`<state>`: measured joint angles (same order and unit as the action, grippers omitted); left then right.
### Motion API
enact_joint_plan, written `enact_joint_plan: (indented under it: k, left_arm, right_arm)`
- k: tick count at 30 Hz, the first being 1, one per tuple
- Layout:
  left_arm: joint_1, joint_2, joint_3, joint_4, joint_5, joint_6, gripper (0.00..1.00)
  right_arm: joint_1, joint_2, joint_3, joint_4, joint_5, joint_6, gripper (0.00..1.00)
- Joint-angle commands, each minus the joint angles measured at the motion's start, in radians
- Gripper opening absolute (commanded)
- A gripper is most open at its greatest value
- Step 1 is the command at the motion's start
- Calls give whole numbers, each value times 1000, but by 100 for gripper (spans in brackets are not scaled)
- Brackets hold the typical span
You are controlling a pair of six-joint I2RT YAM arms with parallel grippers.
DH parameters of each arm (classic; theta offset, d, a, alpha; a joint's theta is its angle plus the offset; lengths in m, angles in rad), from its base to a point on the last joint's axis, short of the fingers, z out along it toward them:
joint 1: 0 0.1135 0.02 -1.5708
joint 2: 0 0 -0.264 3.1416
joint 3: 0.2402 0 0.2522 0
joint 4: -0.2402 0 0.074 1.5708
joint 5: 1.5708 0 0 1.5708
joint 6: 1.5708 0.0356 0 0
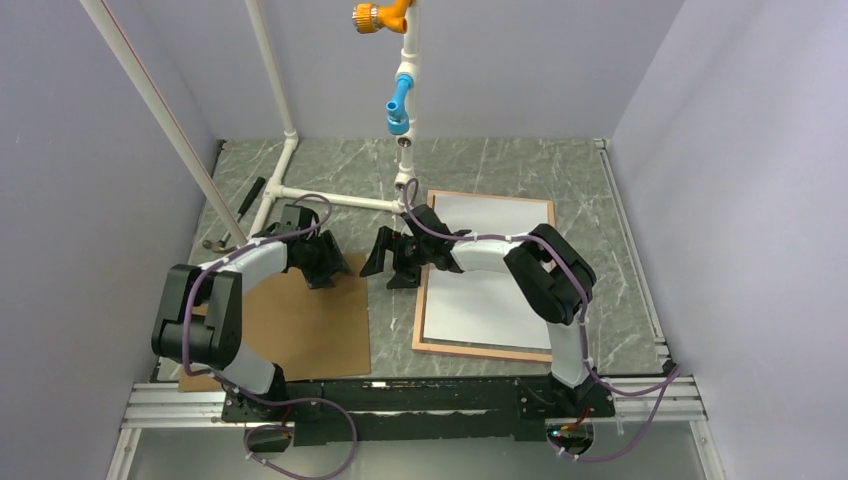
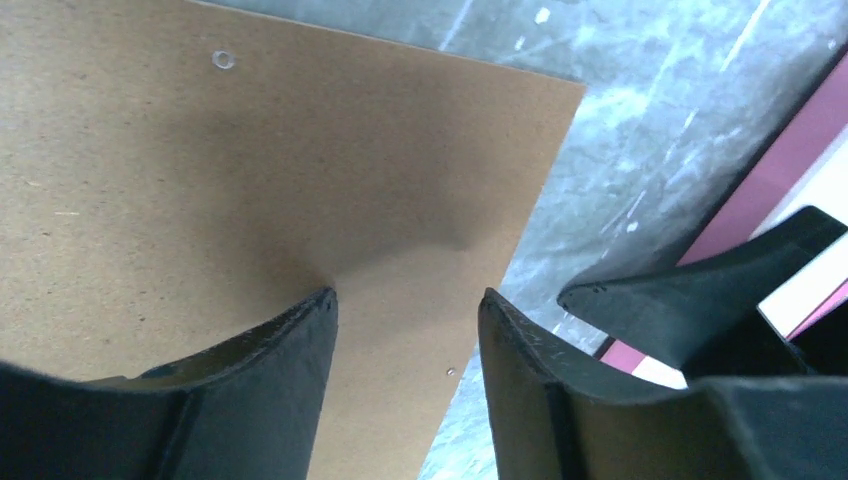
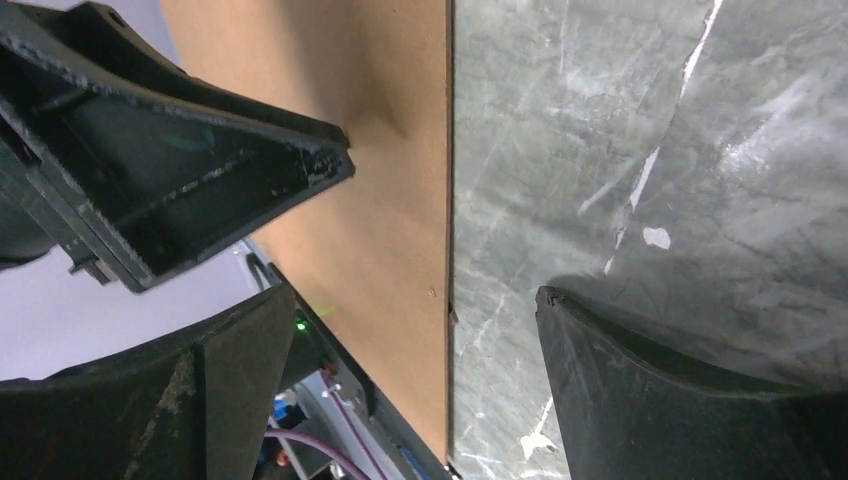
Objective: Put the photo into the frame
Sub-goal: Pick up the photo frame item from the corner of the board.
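Starting at the left of the tabletop [image 1: 620, 250], the brown backing board [image 1: 300, 330] is lying flat toward the near-left corner. Your left gripper [image 1: 322, 262] is hanging over the board's far right corner. Its fingers are pointing down and its jaws are standing partway apart, with only bare board showing between them, so nothing is pinched.

Just to its right, your right gripper [image 1: 392, 262] is spread wide and straddling the board's right edge. One finger is over the board, the other over bare marble, and it's gripping nothing either.

Moving right, the frame [image 1: 490, 195] is lying flat toward the right side of the tabletop, tan side up. The photo [image 1: 480, 300] is sitting inside it, showing only white from above, so I can't tell you which way the print is facing.

I'm reading the photo as already seated and the backing step as the one in hand: you're going for that board corner. The next move is calling for a finger under the edge. The board is thin and flat on the marble, so it may slide rather than lift. After that it needs carrying right and squaring over the frame.
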<state>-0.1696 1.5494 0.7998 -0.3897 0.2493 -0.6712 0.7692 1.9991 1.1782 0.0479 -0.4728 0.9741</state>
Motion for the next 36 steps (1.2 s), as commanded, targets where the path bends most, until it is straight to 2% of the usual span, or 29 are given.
enact_joint_plan:
  k: [1, 3, 7, 11, 16, 21, 30, 36]
  left_arm:
    - [-20, -18, -66, -15, -30, -12, 67]
    - [-18, -108, -55, -67, -99, -7, 77]
    - [-12, -308, -10, -201, -260, -5, 89]
    - [-7, -511, 36, -305, -376, -13, 92]
    - [-7, -693, 120, -327, -384, 27, 93]
    - [-7, -713, 236, -371, -333, 84, 93]
    - [-7, -721, 247, -363, -247, 121, 93]
    - [-6, -720, 245, -366, -223, 138, 94]
  right_arm:
    - [7, 51, -12, 101, -15, 82, 92]
    - [18, 72, 7, 99, -12, 87, 92]
    - [41, 123, 65, 73, -22, 92, 92]
    - [61, 164, 99, 75, -31, 126, 92]
    - [99, 205, 156, 70, -61, 163, 92]
    - [145, 237, 202, 97, -98, 210, 91]
    - [184, 264, 253, 151, -112, 273, 91]
    - [185, 272, 229, 337, -132, 335, 90]
